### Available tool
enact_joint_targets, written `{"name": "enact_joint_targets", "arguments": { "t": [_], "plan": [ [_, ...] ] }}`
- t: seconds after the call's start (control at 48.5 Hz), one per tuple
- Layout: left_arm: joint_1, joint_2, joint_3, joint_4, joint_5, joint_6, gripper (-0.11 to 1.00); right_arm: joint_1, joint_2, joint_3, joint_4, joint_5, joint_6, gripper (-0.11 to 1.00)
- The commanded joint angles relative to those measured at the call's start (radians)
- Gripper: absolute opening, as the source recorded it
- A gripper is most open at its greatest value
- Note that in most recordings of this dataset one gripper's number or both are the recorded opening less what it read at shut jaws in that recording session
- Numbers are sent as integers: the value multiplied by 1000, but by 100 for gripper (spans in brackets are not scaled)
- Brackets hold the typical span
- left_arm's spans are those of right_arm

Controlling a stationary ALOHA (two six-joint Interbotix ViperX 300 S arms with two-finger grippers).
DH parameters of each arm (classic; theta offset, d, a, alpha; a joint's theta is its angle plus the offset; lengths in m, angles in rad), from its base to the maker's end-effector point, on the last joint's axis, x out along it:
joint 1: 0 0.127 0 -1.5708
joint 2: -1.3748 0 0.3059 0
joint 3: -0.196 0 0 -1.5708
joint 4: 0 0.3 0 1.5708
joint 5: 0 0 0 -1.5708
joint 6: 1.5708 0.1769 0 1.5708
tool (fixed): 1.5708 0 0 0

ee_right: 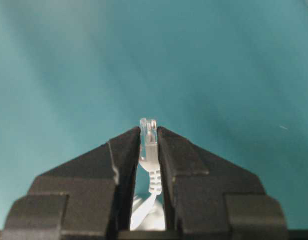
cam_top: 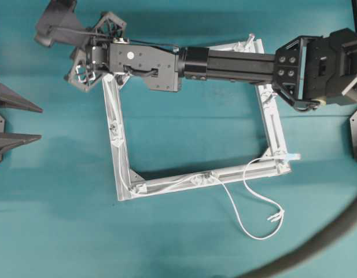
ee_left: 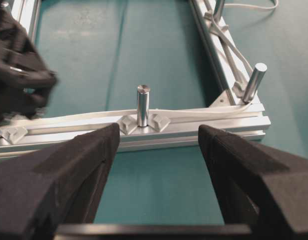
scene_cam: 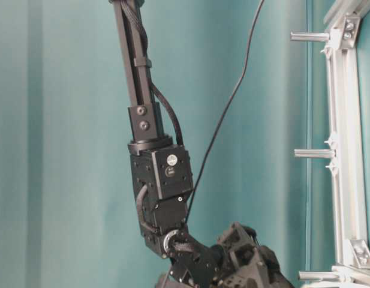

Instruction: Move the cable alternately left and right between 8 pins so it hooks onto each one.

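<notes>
The right gripper (ee_right: 149, 142) is clamped on the plug end of the cable (cam_top: 247, 191) over the frame's top-left corner, threading mid-way (the cord already runs along the left and bottom bars past a pin (ee_left: 143, 105)). The left gripper (ee_left: 158, 145) waits with jaws wide apart. Next it likely must hook the remaining pins (scene_cam: 313, 153).

I count two arms, mine (cam_top: 224, 63) and its partner (cam_top: 10, 119). One frame (cam_top: 121, 168) carries one white cable (cam_top: 236, 205). The left wrist view shows three pins (ee_left: 143, 105).

Overhead looks straight down; left wrist close, both sharing frame (cam_top: 123, 185).
</notes>
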Motion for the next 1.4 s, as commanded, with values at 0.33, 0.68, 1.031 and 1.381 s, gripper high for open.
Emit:
{"name": "enact_joint_targets", "arguments": {
  "t": [0.33,0.68,1.031,1.381],
  "plan": [
    [-3,6,-12,-2,-9,-8,75,-31,-60,6,-32,112,95,13],
    [-3,6,-12,-2,-9,-8,75,-11,-150,143,-31,80,190,13],
    [-3,6,-12,-3,-9,-8,75,23,-347,491,-25,-91,318,13],
    [-3,6,-11,-2,-9,-8,75,89,-482,718,-21,-189,324,13]
  ]
}}
